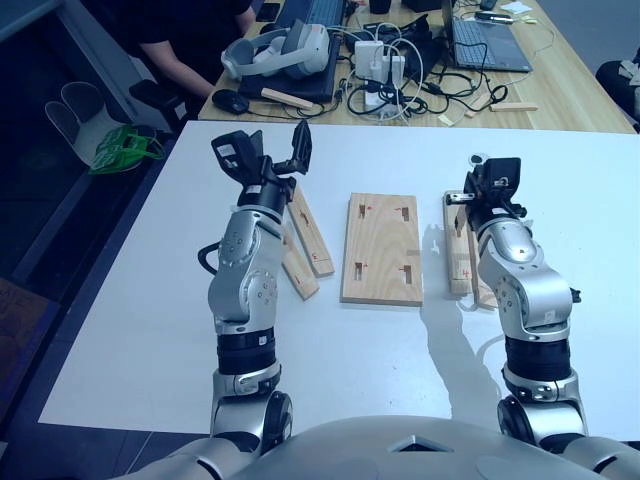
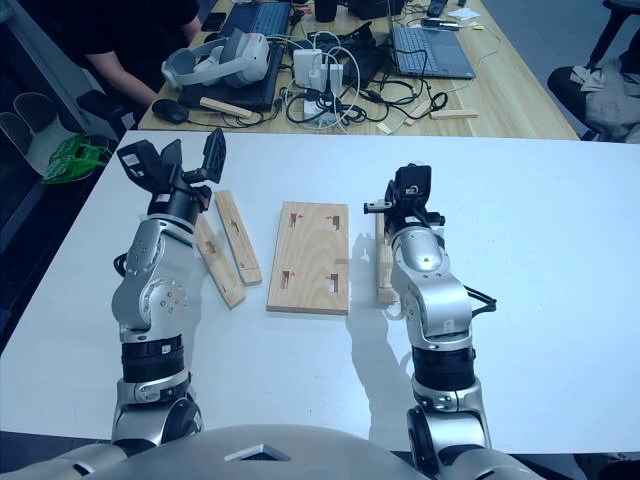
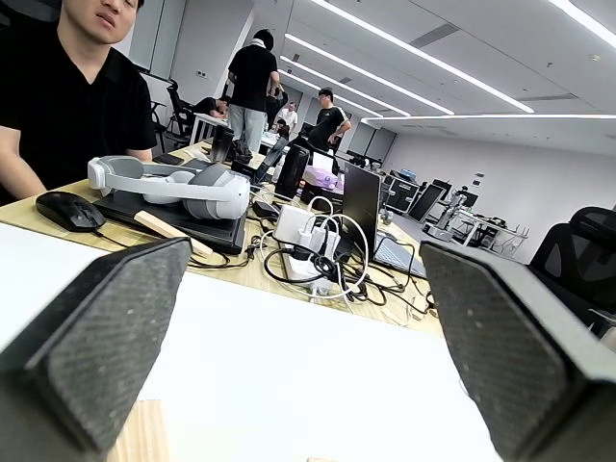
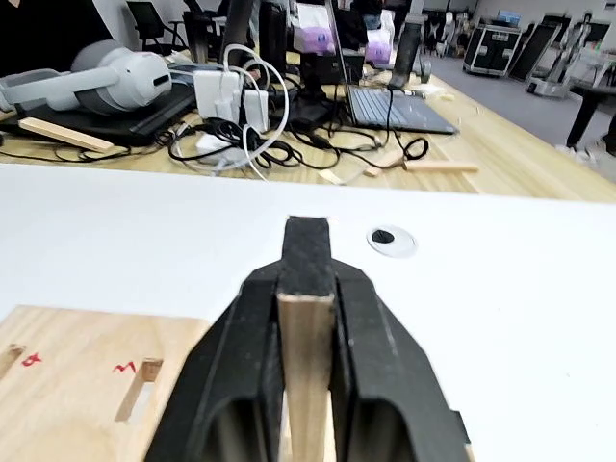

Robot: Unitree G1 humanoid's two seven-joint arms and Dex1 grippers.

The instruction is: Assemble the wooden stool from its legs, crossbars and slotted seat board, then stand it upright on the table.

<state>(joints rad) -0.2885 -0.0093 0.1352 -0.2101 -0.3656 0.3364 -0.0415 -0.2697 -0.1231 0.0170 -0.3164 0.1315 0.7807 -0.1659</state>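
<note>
White surface: right gripper clamps pale wooden stick for pickup, left gripper gapes; next, likely lift toward slotted wooden seat board.

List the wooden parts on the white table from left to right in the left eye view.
left pair of wooden bars → slotted seat board → right wooden bars

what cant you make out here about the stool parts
Left-side pieces: the left arm covers part of them, eye views.
Right-side pieces: the right arm hides them, count unclear.
Strip in the right gripper: length cut off, right wrist view.
Seat board red marks: too small to read.
</note>
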